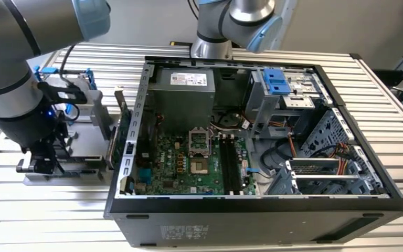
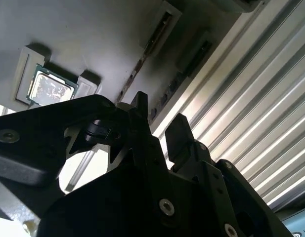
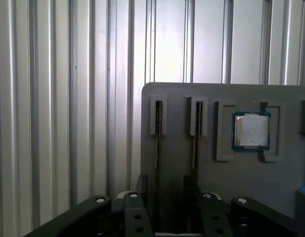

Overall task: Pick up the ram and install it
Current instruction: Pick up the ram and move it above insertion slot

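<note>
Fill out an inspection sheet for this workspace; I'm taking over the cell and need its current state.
Surface: slatted metal table, carrying grey parts tray and open computer case.
Job's things: two ram sticks on edge in tray slots.
Clutter: processor chip in a tray pocket.
Grippers: gripper open, fingers either side of one ram stick.
Cables: wire bundles inside the case.
Surroundings: arm base beyond the case.

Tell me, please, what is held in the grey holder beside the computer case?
In the grey holder, two thin ram sticks stand on edge in slots, and a silver processor chip lies in a square recess. The gripper covers the sticks' near ends.
</note>
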